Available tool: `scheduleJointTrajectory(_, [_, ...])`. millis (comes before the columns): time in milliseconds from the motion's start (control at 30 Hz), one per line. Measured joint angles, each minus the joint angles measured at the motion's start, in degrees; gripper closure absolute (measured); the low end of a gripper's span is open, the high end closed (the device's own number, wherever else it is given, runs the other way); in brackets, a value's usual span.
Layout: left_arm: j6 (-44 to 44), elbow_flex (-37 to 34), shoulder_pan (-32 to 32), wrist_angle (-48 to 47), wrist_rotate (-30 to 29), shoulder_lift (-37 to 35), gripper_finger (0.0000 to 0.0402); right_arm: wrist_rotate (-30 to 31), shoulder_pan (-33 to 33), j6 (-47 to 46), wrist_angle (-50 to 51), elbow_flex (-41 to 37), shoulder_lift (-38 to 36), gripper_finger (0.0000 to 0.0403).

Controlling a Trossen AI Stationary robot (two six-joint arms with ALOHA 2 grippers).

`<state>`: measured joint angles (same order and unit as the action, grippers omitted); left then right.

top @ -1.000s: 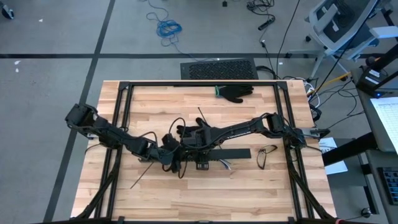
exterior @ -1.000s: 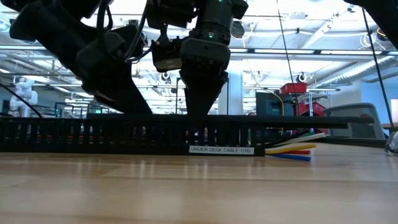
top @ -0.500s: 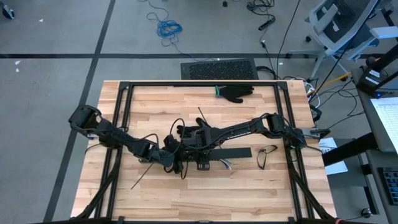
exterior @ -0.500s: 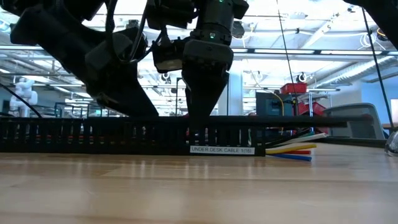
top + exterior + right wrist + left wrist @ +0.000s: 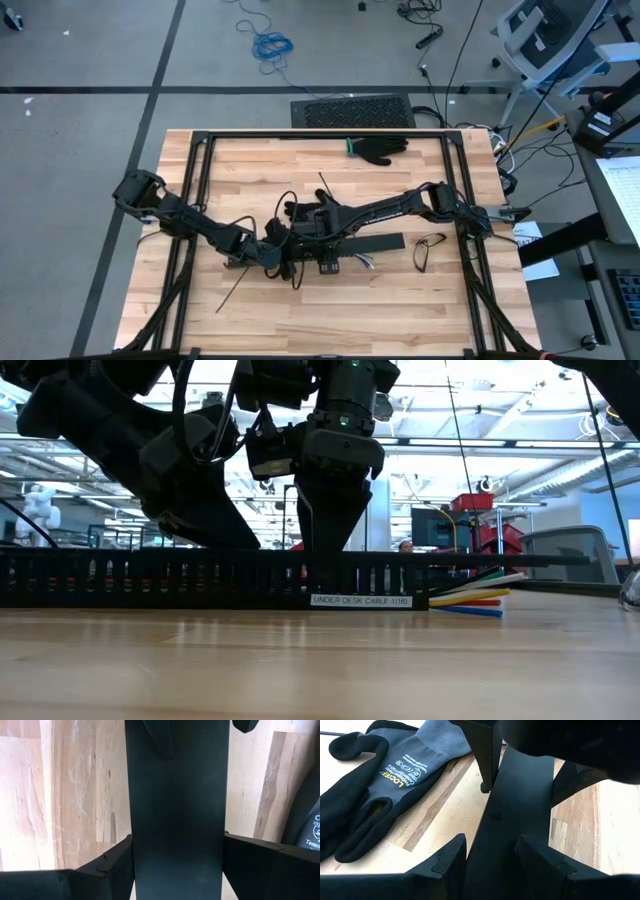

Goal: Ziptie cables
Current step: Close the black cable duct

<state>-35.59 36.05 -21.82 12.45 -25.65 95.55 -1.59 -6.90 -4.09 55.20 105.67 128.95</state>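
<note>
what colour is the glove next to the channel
Grey back with black fingers and palm coating, yellow lettering on the glove; clearest in the left wrist view.

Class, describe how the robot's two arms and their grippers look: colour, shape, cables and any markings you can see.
Both arms are black and jointed, built of slim links. The left arm and right arm carry thin black cables looping along them. Each wrist view shows two dark, blocky gripper fingers with stepped inner edges. A small white text marking shows on the right arm's long link; a small green light glows on one wrist.

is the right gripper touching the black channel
Touching. In the right wrist view the right gripper straddles the black channel, both fingers pressed flush against its sides with no gap.
</note>
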Motion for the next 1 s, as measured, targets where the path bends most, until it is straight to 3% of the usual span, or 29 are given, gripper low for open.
scheduleJointTrajectory(300, [0.00, -0.09, 0.00, 0.11, 0.02, 0.00, 0.0224, -0.53, 0.02, -2.11, -0.11, 0.02, -0.01, 0.0163])
scheduleJointTrajectory(400, [-0.07, -0.09, -0.01, 0.09, 0.31, 0.00, 0.0224, -5.03, 0.56, -3.62, -0.50, 0.02, 0.29, 0.0158])
scheduleJointTrajectory(700, [-0.26, -0.09, 1.22, 0.31, 1.09, -0.05, 0.0224, -5.58, 0.74, -1.37, -0.59, 0.93, 0.32, 0.0092])
scheduleJointTrajectory(1000, [-1.03, -0.11, 1.51, 0.30, 0.29, -0.07, 0.0224, 2.11, 1.34, 5.95, 8.75, 8.89, -0.41, 0.0050])
